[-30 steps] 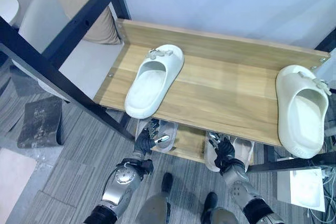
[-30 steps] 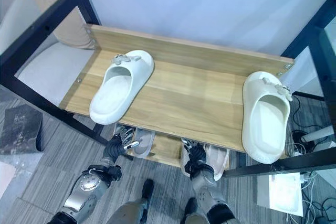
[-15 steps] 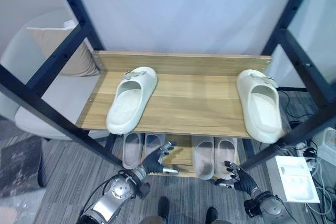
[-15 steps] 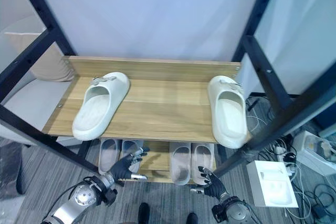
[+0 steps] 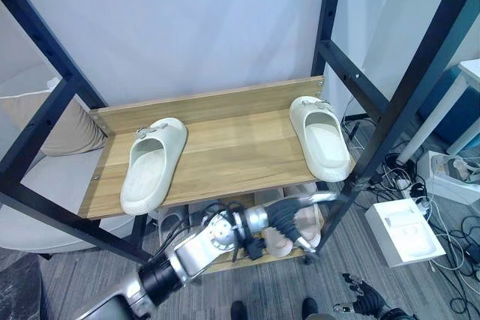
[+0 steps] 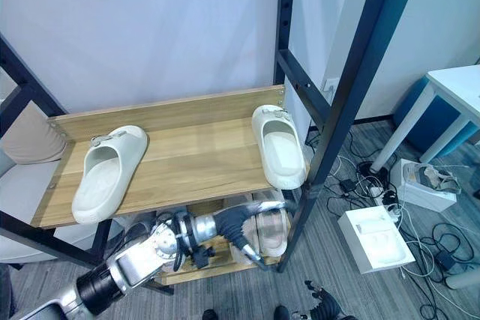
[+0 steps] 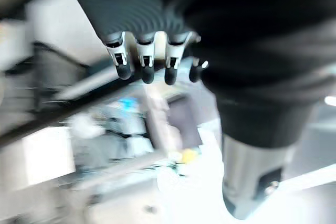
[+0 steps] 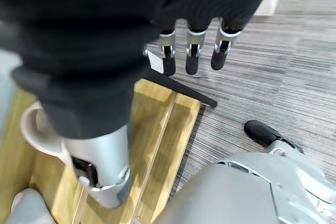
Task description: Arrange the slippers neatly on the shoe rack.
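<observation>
Change: the camera has swung since 0.5 s ago, so the whole scene sits differently; the left hand [image 5: 286, 217] has gone from the front of the lower shelf's left side across to its right side, and the right hand [image 5: 365, 306] has dropped to the bottom edge of the eye views, above the grey floor [image 5: 352, 260]
Left hand: under the front edge of the top shelf [image 5: 225, 157], close in front of the pale slippers on the lower shelf [image 6: 262, 234]; contact with them cannot be told; in its wrist view the fingers [image 7: 144, 66] hang straight in a row, relaxed, around nothing
Right hand: low over the carpet, well apart from the shoe rack [image 5: 341, 65]; fingers [image 8: 191, 56] straight and slightly spread, holding nothing
Slippers, top shelf: 2 cream slippers lie well apart, the left slipper [image 5: 151, 162] near the shelf's left end, angled, heel toward the front edge; the right slipper [image 5: 320, 136] at the right end beside the black post, its heel over the front edge
Lower shelf: more pale slippers stand there, partly hidden by the left arm
Surroundings: a white box [image 5: 405, 230] on the floor to the right of the rack, a beige cushion [image 5: 64, 121] to its left
</observation>
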Controlling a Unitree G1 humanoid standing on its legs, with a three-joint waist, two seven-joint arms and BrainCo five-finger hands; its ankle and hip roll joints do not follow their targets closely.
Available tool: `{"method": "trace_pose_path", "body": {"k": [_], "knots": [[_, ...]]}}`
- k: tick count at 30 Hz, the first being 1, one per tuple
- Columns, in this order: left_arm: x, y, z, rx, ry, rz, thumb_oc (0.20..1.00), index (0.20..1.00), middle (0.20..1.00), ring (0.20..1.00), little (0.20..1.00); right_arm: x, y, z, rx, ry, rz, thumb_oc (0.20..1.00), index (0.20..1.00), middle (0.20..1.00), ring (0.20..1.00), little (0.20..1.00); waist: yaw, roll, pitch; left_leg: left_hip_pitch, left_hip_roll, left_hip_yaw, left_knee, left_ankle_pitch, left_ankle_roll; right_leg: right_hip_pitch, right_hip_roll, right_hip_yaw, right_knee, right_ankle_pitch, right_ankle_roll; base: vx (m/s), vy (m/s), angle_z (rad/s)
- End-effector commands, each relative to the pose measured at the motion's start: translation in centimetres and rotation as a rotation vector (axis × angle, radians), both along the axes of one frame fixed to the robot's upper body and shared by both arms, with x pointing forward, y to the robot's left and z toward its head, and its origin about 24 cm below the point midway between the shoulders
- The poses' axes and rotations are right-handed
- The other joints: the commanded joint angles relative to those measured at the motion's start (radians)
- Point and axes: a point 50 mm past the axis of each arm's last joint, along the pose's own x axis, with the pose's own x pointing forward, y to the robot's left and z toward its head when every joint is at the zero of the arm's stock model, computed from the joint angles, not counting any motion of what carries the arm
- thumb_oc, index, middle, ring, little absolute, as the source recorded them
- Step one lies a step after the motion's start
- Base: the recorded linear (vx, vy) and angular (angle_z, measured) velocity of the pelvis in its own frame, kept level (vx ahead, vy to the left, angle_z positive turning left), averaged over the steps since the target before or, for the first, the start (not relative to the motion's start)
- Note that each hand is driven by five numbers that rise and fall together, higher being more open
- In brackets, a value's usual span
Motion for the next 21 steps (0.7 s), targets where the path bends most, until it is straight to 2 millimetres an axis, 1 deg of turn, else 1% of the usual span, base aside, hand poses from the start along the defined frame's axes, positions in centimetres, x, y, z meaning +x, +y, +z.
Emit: {"method": "trace_pose_path", "body": {"k": [1, 3, 4, 5, 6, 7, 9, 10, 11, 12, 13, 14, 16, 17, 18, 19, 20, 21], "knots": [[0.6, -0.7, 5.0, -0.186, -0.099, -0.051, 1.000, 1.000, 1.000, 1.000, 1.000, 3.1, 0.5, 1.3, -0.001, -0.119, 0.021, 1.000, 1.000, 1.000, 1.000, 1.000, 0.001, -0.015, 0.046, 0.081, 0.006, -0.003, 0.000, -0.090, -0.025, 0.014, -0.032, -0.034, 0.001, 0.001, 0.064, 0.00, 0.000, 0.00], [0.7, -0.6, 6.4, -0.259, -0.112, -0.037, 1.000, 1.000, 1.000, 1.000, 1.000, 3.0, 0.8, 1.1, 0.016, -0.120, 0.001, 1.000, 1.000, 1.000, 1.000, 1.000, 0.001, -0.013, 0.045, 0.083, 0.005, -0.004, 0.000, -0.089, -0.026, 0.017, -0.033, -0.036, 0.001, 0.001, 0.062, 0.00, 0.000, 0.00], [0.7, -0.6, 6.4, -0.260, -0.112, -0.036, 1.000, 1.000, 1.000, 1.000, 1.000, 3.0, 0.8, 1.1, 0.016, -0.120, 0.002, 1.000, 1.000, 1.000, 1.000, 1.000, 0.001, -0.013, 0.046, 0.083, 0.005, -0.004, 0.000, -0.089, -0.026, 0.018, -0.033, -0.037, 0.001, 0.001, 0.062, 0.00, 0.000, 0.00], [0.9, 0.0, 8.0, -0.345, -0.130, -0.010, 1.000, 1.000, 1.000, 1.000, 1.000, 2.9, 1.1, 1.0, 0.030, -0.121, -0.014, 1.000, 1.000, 1.000, 1.000, 1.000, 0.004, -0.013, 0.045, 0.083, 0.006, -0.007, 0.000, -0.088, -0.027, 0.019, -0.033, -0.039, 0.001, 0.000, 0.062, 0.00, 0.000, 0.00], [1.2, 1.2, 9.5, -0.424, -0.190, 0.065, 1.000, 1.000, 1.000, 1.000, 1.000, 2.8, 1.2, 0.9, 0.041, -0.126, -0.043, 1.000, 1.000, 1.000, 1.000, 1.000, 0.013, -0.015, 0.044, 0.082, 0.007, -0.010, 0.000, -0.087, -0.028, 0.022, -0.032, -0.045, 0.001, -0.001, 0.061, 0.01, -0.038, 0.02], [1.6, 2.3, 10.3, -0.470, -0.232, 0.135, 1.000, 1.000, 1.000, 1.000, 1.000, 2.7, 1.4, 0.9, 0.054, -0.130, -0.059, 1.000, 1.000, 1.000, 1.000, 1.000, 0.022, -0.017, 0.044, 0.082, 0.007, -0.013, 0.000, -0.085, -0.029, 0.024, -0.032, -0.049, 0.001, -0.002, 0.060, 0.01, -0.039, 0.02], [2.2, 4.0, 11.1, -0.508, -0.292, 0.244, 1.000, 1.000, 1.000, 1.000, 1.000, 2.5, 1.6, 0.7, 0.071, -0.128, -0.087, 1.000, 1.000, 1.000, 1.000, 1.000, 0.035, -0.020, 0.043, 0.082, 0.008, -0.017, 0.000, -0.084, -0.031, 0.031, -0.030, -0.054, 0.001, -0.005, 0.058, 0.01, -0.038, 0.06], [2.5, 5.1, 11.6, -0.509, -0.363, 0.327, 1.000, 1.000, 1.000, 1.000, 1.000, 2.5, 1.8, 0.6, 0.081, -0.129, -0.099, 1.000, 1.000, 1.000, 1.000, 1.000, 0.041, -0.022, 0.043, 0.084, 0.010, -0.019, 0.000, -0.084, -0.032, 0.035, -0.030, -0.060, 0.001, -0.008, 0.057, 0.01, -0.041, 0.08], [2.9, 6.7, 12.3, -0.500, -0.470, 0.435, 1.000, 1.000, 1.000, 1.000, 1.000, 2.0, 1.9, 0.3, 0.091, -0.115, -0.113, 1.000, 1.000, 1.000, 1.000, 1.000, 0.048, -0.024, 0.045, 0.087, 0.010, -0.023, 0.000, -0.084, -0.033, 0.041, -0.027, -0.061, 0.001, -0.012, 0.056, 0.01, -0.041, 0.08], [3.0, 7.7, 12.6, -0.513, -0.509, 0.495, 1.000, 1.000, 1.000, 1.000, 1.000, 1.8, 1.9, 0.1, 0.093, -0.104, -0.124, 1.000, 1.000, 1.000, 1.000, 1.000, 0.057, -0.026, 0.043, 0.085, 0.010, -0.025, 0.000, -0.083, -0.034, 0.042, -0.026, -0.062, 0.001, -0.014, 0.054, 0.02, -0.036, 0.06], [3.3, 8.8, 12.7, -0.498, -0.559, 0.574, 1.000, 1.000, 1.000, 1.000, 1.000, 1.8, 2.0, -0.1, 0.093, -0.099, -0.132, 1.000, 1.000, 1.000, 1.000, 1.000, 0.063, -0.025, 0.043, 0.085, 0.011, -0.027, 0.000, -0.082, -0.036, 0.044, -0.025, -0.065, 0.001, -0.015, 0.053, 0.01, -0.022, 0.10], [3.3, 8.8, 12.7, -0.497, -0.560, 0.577, 1.000, 1.000, 1.000, 1.000, 1.000, 1.9, 2.0, -0.1, 0.093, -0.099, -0.130, 1.000, 1.000, 1.000, 1.000, 1.000, 0.061, -0.026, 0.043, 0.086, 0.011, -0.027, 0.000, -0.082, -0.036, 0.044, -0.025, -0.066, 0.001, -0.015, 0.053, 0.02, -0.021, 0.12], [4.0, 11.5, 12.3, -0.415, -0.667, 0.760, 1.000, 1.000, 1.000, 1.000, 1.000, 1.9, 2.2, -0.1, 0.101, -0.103, -0.135, 1.000, 1.000, 1.000, 1.000, 1.000, 0.074, -0.026, 0.042, 0.087, 0.013, -0.030, 0.000, -0.081, -0.038, 0.049, -0.023, -0.069, 0.001, -0.019, 0.051, 0.02, -0.021, 0.11], [4.2, 12.9, 12.5, -0.369, -0.749, 0.850, 1.000, 1.000, 1.000, 1.000, 1.000, 1.9, 2.2, -0.1, 0.102, -0.104, -0.134, 1.000, 1.000, 1.000, 1.000, 1.000, 0.079, -0.026, 0.041, 0.088, 0.014, -0.032, 0.000, -0.082, -0.038, 0.050, -0.022, -0.071, 0.001, -0.020, 0.050, 0.02, -0.022, 0.05], [4.2, 13.7, 12.4, -0.347, -0.776, 0.899, 1.000, 1.000, 1.000, 1.000, 1.000, 1.9, 2.1, -0.1, 0.100, -0.105, -0.140, 1.000, 1.000, 1.000, 1.000, 1.000, 0.085, -0.026, 0.041, 0.089, 0.014, -0.033, 0.000, -0.082, -0.038, 0.051, -0.022, -0.072, 0.001, -0.021, 0.050, 0.04, -0.025, 0.02], [4.1, 16.0, 12.3, -0.247, -0.880, 1.016, 1.000, 1.000, 1.000, 1.000, 1.000, 2.0, 2.2, 0.0, 0.108, -0.115, -0.143, 1.000, 1.000, 1.000, 1.000, 1.000, 0.094, -0.024, 0.038, 0.091, 0.014, -0.035, 0.000, -0.083, -0.038, 0.054, -0.020, -0.073, 0.001, -0.024, 0.049, 0.03, -0.016, 0.01], [4.1, 16.0, 12.2, -0.245, -0.882, 1.019, 1.000, 1.000, 1.000, 1.000, 1.000, 2.0, 2.2, 0.0, 0.109, -0.114, -0.141, 1.000, 1.000, 1.000, 1.000, 1.000, 0.092, -0.024, 0.038, 0.092, 0.014, -0.035, 0.000, -0.083, -0.038, 0.054, -0.020, -0.073, 0.001, -0.024, 0.049, 0.03, -0.012, 0.02], [3.8, 16.6, 12.1, -0.213, -0.905, 1.043, 1.000, 1.000, 1.000, 1.000, 1.000, 2.0, 2.1, 0.0, 0.108, -0.113, -0.143, 1.000, 1.000, 1.000, 1.000, 1.000, 0.095, -0.023, 0.037, 0.093, 0.014, -0.035, 0.000, -0.084, -0.039, 0.056, -0.020, -0.073, 0.001, -0.026, 0.048, 0.02, -0.006, 0.05]]}}
